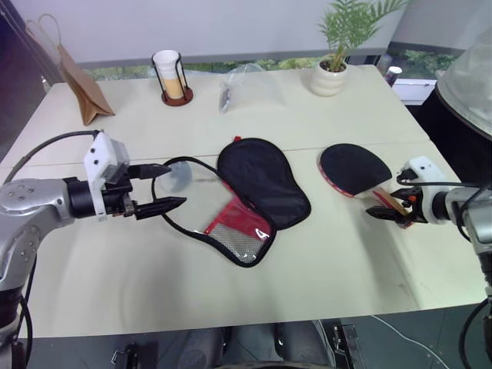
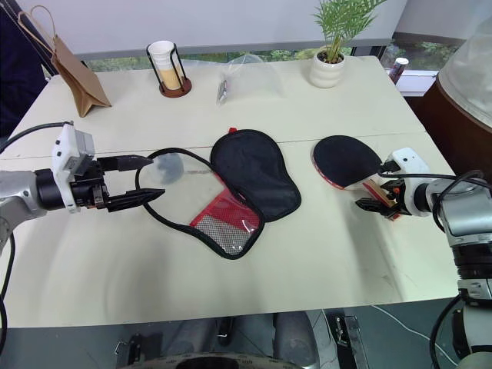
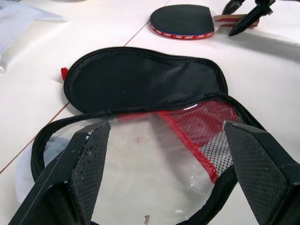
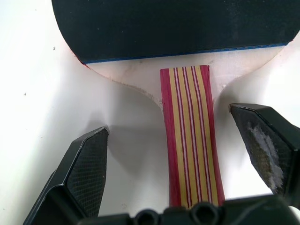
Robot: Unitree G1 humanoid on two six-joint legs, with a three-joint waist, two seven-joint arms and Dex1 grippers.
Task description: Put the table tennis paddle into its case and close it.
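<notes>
The table tennis paddle (image 1: 352,167) lies flat at the table's right, black face up, with its striped handle (image 4: 191,136) pointing toward my right gripper (image 1: 390,201). That gripper is open, one finger on each side of the handle and neither pressing on it. The case (image 1: 261,184) lies unzipped in the middle of the table. Its black flap is folded back, and the red mesh pocket (image 1: 234,224) faces up. My left gripper (image 1: 175,184) is open at the case's left rim, with nothing between its fingers (image 3: 89,159). A pale fluffy charm (image 1: 174,177) sits by that rim.
Along the far edge stand a brown paper bag (image 1: 83,86), a cup in a wire holder (image 1: 171,75), a clear plastic bag (image 1: 247,86) and a potted plant (image 1: 332,68). Bare tabletop (image 1: 323,261) lies in front of the case and the paddle.
</notes>
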